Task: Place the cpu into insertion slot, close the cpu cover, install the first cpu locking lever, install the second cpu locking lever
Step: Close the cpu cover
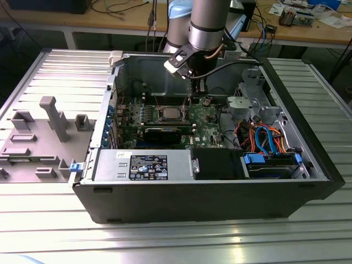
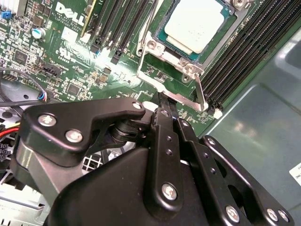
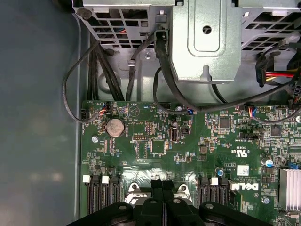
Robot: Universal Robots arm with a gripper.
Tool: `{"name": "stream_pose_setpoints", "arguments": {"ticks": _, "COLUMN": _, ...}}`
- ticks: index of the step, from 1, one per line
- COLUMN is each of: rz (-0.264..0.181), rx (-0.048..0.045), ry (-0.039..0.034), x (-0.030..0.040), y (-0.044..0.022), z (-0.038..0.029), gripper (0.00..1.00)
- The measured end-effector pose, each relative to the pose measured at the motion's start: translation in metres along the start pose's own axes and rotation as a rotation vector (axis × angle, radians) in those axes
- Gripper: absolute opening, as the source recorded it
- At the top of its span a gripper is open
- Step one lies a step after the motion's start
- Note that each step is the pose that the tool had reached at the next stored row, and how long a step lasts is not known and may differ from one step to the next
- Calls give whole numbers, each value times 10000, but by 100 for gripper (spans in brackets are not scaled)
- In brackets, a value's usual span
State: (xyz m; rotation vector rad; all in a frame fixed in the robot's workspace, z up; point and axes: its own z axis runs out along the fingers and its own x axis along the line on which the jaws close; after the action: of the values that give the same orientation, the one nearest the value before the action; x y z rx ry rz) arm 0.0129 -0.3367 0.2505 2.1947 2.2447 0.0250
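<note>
The cpu (image 2: 200,23) lies flat in its socket on the green motherboard (image 2: 70,52), its silvery top showing; in the exterior view the cpu (image 1: 168,114) sits mid-board. The cpu cover (image 2: 165,87), a thin metal frame, stands tilted up and open beside the socket, with board visible through its window. My gripper (image 2: 162,104) is shut, its black fingertips together at the cover's raised edge; touching or just apart, I cannot tell. In the first wrist view the fingers (image 3: 157,190) are pressed together between the cover's two corner lugs. A thin wire lever (image 2: 149,26) runs along the socket's side.
Black memory slots (image 2: 249,42) flank the socket on both sides. Cables (image 3: 117,66) and a metal drive cage (image 3: 202,37) hang over the board's far end. The case wall (image 1: 115,93) and power supply (image 1: 143,165) box in the motherboard.
</note>
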Motion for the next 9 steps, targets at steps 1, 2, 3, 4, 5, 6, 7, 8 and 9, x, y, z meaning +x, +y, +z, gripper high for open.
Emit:
{"name": "stream_pose_setpoints", "arguments": {"ticks": 1, "rz": 0, "rx": 0, "ry": 0, "x": 0, "y": -2, "z": 0, "gripper": 11}}
{"name": "stream_pose_setpoints", "arguments": {"ticks": 2, "rz": 0, "rx": 0, "ry": 0, "x": 0, "y": -5, "z": 0, "gripper": 11}}
{"name": "stream_pose_setpoints", "arguments": {"ticks": 3, "rz": 0, "rx": 0, "ry": 0, "x": 0, "y": -7, "z": 0, "gripper": 11}}
{"name": "stream_pose_setpoints", "arguments": {"ticks": 4, "rz": 0, "rx": 0, "ry": 0, "x": 0, "y": -9, "z": 1, "gripper": 11}}
{"name": "stream_pose_setpoints", "arguments": {"ticks": 5, "rz": -2, "rx": 0, "ry": 0, "x": 0, "y": -10, "z": 1, "gripper": 11}}
{"name": "stream_pose_setpoints", "arguments": {"ticks": 6, "rz": -2, "rx": 0, "ry": 0, "x": 0, "y": -11, "z": 1, "gripper": 11}}
{"name": "stream_pose_setpoints", "arguments": {"ticks": 7, "rz": 0, "rx": 1, "ry": 0, "x": 0, "y": -13, "z": 1, "gripper": 11}}
{"name": "stream_pose_setpoints", "arguments": {"ticks": 8, "rz": -1, "rx": 1, "ry": 0, "x": 0, "y": -14, "z": 1, "gripper": 11}}
{"name": "stream_pose_setpoints", "arguments": {"ticks": 9, "rz": -1, "rx": 1, "ry": 0, "x": 0, "y": -15, "z": 1, "gripper": 11}}
